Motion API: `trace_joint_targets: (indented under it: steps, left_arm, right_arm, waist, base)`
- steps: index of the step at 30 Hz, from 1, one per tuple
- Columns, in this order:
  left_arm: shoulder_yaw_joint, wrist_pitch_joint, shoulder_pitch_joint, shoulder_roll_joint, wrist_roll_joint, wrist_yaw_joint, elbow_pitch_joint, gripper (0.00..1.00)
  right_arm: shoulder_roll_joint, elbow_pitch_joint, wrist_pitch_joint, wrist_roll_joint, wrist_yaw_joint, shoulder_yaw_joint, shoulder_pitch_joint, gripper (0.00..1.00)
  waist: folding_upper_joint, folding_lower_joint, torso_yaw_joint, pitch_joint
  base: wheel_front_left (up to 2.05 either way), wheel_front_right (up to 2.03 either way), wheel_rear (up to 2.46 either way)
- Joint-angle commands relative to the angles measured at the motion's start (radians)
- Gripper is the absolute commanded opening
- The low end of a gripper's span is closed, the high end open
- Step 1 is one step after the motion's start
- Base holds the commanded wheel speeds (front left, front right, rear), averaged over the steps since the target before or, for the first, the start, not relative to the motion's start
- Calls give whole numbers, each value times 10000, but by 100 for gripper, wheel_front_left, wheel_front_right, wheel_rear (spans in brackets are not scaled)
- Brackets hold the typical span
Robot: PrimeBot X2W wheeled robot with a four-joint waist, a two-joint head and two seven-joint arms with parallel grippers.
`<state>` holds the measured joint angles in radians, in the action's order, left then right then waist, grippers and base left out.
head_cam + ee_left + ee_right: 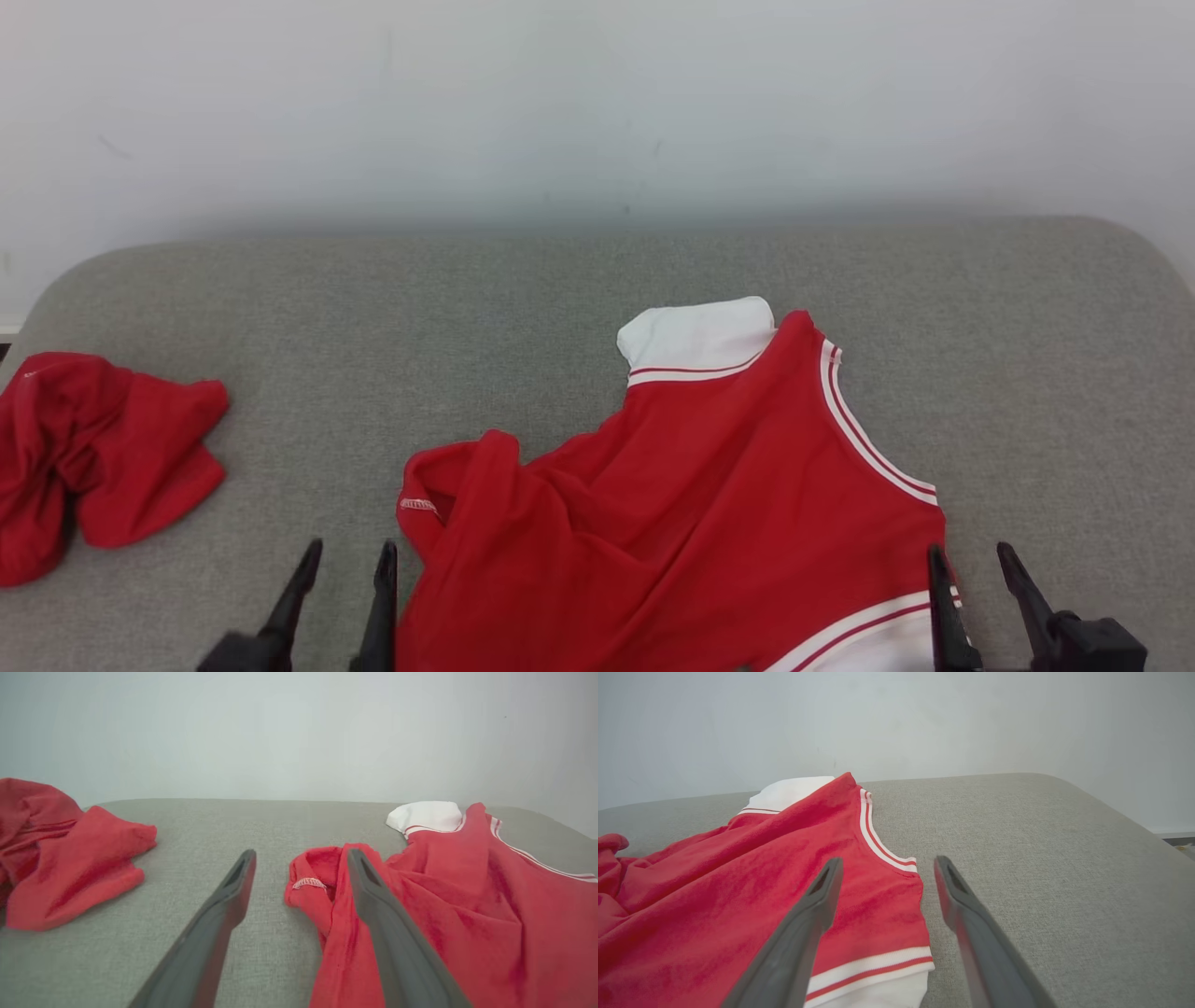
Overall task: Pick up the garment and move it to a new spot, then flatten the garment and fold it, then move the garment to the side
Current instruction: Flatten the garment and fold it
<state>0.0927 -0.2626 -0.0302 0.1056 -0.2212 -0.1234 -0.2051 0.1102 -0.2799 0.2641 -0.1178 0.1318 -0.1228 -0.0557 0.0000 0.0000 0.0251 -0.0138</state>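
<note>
Red garment (709, 485) with white trim lies rumpled on the grey cushion (523, 299) between the two grippers. Left gripper (347, 560) stands wide, holding nothing, the garment's bunched edge just beside its inner finger; a second red cloth (93, 457) lies well off its outer side. Right gripper (971, 560) likewise spread, its inner finger over the garment's striped corner.

Bright, soft, even light, no glare; a dim shadow band runs on the wall (597, 210) along the far edge of the grey padded surface (467, 308). Wrist views look paler and hazier; the left end effector (301, 854) blurs toward the bottom edge
</note>
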Motion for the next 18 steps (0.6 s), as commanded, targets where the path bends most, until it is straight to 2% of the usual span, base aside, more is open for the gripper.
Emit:
trace_joint_targets:
  steps: [1,5,10,18]
  left_arm:
    - [73,-30,668,192,24,-42,-301,100]
    - [346,-32,1797,675,-156,-64,-1219,100]
    - [1214,220,2867,1451,-814,-59,-2668,100]
    - [2325,652,3938,1967,-1868,-61,-4488,100]
  right_arm:
    - [3,-5,0,-7,-25,111,193,100]
    - [-102,-57,0,2,-25,302,455,100]
    - [-204,-173,0,-113,-25,380,697,100]
    - [-275,-202,0,-101,-25,292,828,100]
  waist:
    - [0,0,-131,-175]
    - [0,0,-483,-453]
    - [0,0,-925,-709]
    - [0,0,-1322,-1052]
  base:
    - [0,0,0]
    - [0,0,0]
    - [0,0,0]
    - [0,0,0]
